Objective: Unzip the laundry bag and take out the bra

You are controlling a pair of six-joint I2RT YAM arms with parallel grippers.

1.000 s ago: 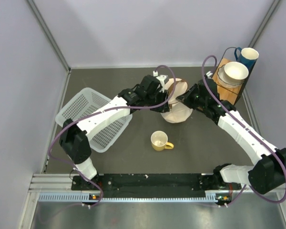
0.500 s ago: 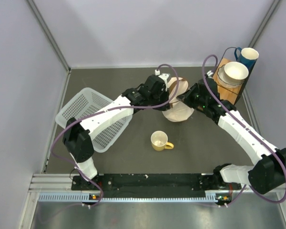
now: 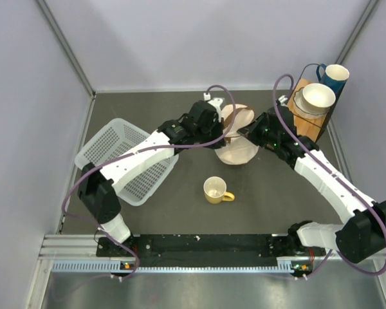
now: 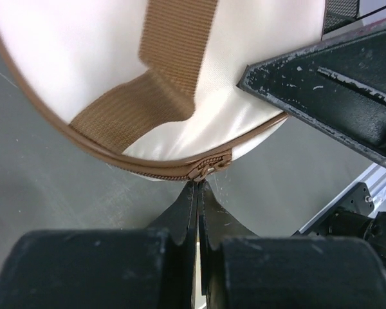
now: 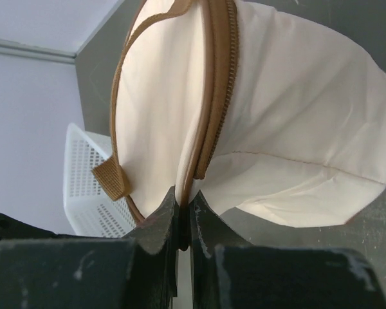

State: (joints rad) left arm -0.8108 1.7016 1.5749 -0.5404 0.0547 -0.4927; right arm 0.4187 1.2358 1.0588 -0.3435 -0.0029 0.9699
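Right now the cream rounded fabric laundry bag (image 3: 239, 151) is held up above the worktop, left gripper (image 4: 198, 188) pinched shut on its brown zip pull (image 4: 209, 168), right gripper (image 5: 183, 199) clamped on its brown trim (image 5: 206, 129), so to start unzipping I'd next drag the pull round the closed seam.

Robot lab test cell, plain lilac wall panels (image 3: 180, 38), aluminium frame rails (image 3: 65, 45), dark tabletop (image 3: 264, 193)
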